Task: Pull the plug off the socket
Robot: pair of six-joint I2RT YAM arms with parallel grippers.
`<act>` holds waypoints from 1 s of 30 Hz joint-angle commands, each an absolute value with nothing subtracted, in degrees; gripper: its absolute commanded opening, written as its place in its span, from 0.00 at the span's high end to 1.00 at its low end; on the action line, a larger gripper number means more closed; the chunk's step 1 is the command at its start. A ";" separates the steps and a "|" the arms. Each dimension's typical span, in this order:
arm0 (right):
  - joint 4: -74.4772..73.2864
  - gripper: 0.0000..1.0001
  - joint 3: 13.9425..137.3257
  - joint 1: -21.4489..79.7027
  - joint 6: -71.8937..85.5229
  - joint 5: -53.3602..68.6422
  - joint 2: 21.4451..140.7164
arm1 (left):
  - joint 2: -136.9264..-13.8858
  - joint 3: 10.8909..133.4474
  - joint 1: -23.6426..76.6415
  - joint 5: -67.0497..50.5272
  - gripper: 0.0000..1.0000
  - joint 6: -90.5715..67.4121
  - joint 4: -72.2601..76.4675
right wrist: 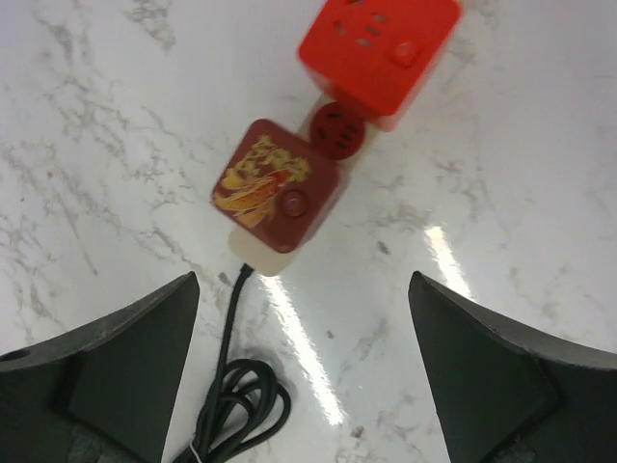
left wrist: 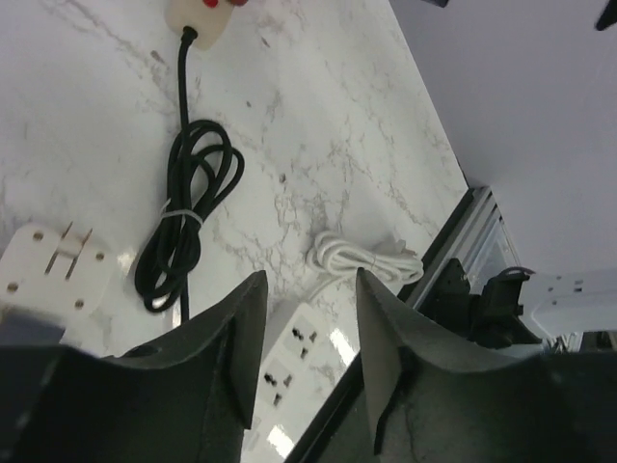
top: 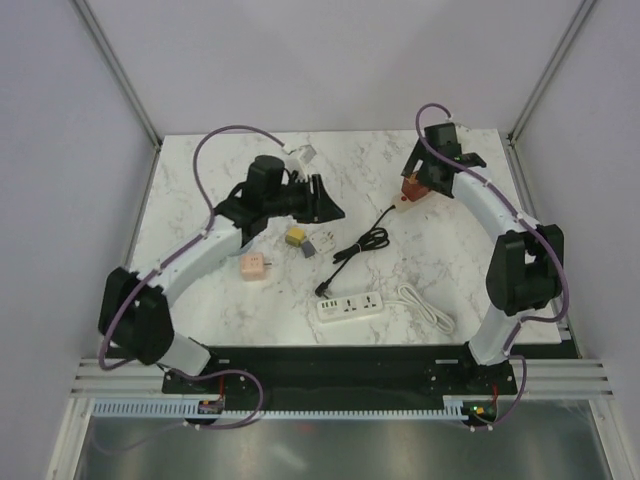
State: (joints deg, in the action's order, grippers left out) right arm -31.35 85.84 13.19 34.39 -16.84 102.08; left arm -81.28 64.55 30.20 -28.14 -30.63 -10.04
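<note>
**Jaws wide over the red cubes.** The right gripper [right wrist: 301, 289] hovers above the marble desk [right wrist: 521, 193] with its jaws spread wide, holding and touching nothing. Straight ahead of the open jaws, centred between them, lies the dark red socket cube [right wrist: 275, 183]. Its black cord [right wrist: 231, 386] runs back toward the jaws and coils just inside the left-hand finger. Beyond that cube, farther from the jaws, sits the bright red cube [right wrist: 378, 43], with a round red outlet [right wrist: 337, 130] between the two. Across the desk, the left gripper [left wrist: 310, 280] holds its jaws partly apart, gripping nothing. A white power strip [left wrist: 294, 352] shows through the gap between them, and a white adapter [left wrist: 53, 270] rests prongs-up off to the left of the jaws.
</note>
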 commanded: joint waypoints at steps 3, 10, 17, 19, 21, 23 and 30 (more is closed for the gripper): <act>-40.24 0.02 97.01 9.94 29.80 -18.46 105.18 | -101.31 80.92 34.36 -30.85 0.60 -29.01 -0.18; -44.03 0.02 104.06 9.23 34.53 -17.32 109.60 | -125.49 104.55 35.24 -32.08 0.94 -29.53 4.83; -44.56 0.02 104.15 9.84 35.88 -14.26 111.61 | -133.94 111.71 36.21 -28.57 0.98 -30.14 6.50; -45.08 0.02 105.63 9.93 32.70 -13.10 112.41 | -135.17 111.19 36.82 -26.81 0.98 -29.71 7.38; -44.57 0.02 105.65 9.76 33.65 -11.00 113.11 | -136.49 111.27 37.00 -26.28 0.98 -29.71 8.61; -43.86 0.02 105.64 9.76 33.84 -8.27 113.99 | -138.77 111.53 37.26 -25.75 0.98 -31.37 9.31; -43.59 0.02 107.58 11.34 31.82 -14.15 115.84 | -142.55 114.42 39.90 -17.50 0.98 -34.62 8.18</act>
